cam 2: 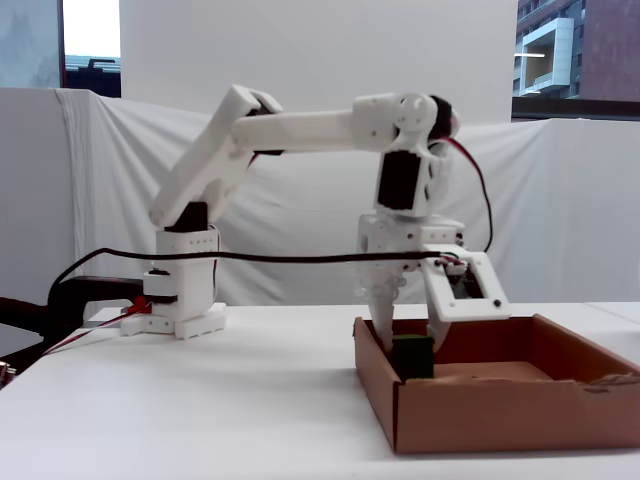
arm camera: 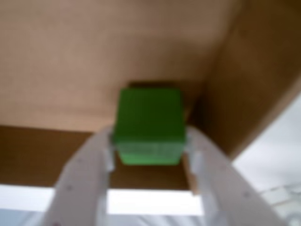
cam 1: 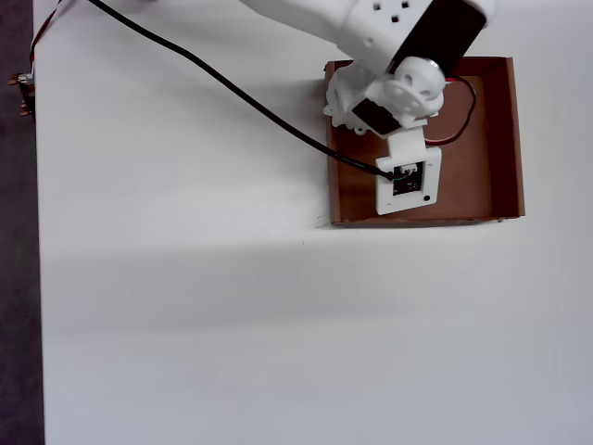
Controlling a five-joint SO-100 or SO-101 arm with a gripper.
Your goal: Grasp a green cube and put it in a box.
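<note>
In the wrist view the green cube (arm camera: 149, 125) sits between my gripper's (arm camera: 149, 143) two white fingers, which press on its left and right sides. Below it lies the brown floor of the box (arm camera: 70, 61), close to a corner. The fixed view shows my gripper (cam 2: 412, 345) reaching down inside the box (cam 2: 500, 410), with the green cube (cam 2: 412, 358) held at or just above the floor near the left wall. From overhead, the arm's wrist covers the cube and the fingers over the box (cam 1: 514, 139).
In the wrist view, the box's upright wall (arm camera: 254, 70) rises just right of the cube. A black cable (cam 1: 232, 93) runs from the wrist across the white table (cam 1: 185, 306). The arm's base (cam 2: 180, 300) stands to the left of the box.
</note>
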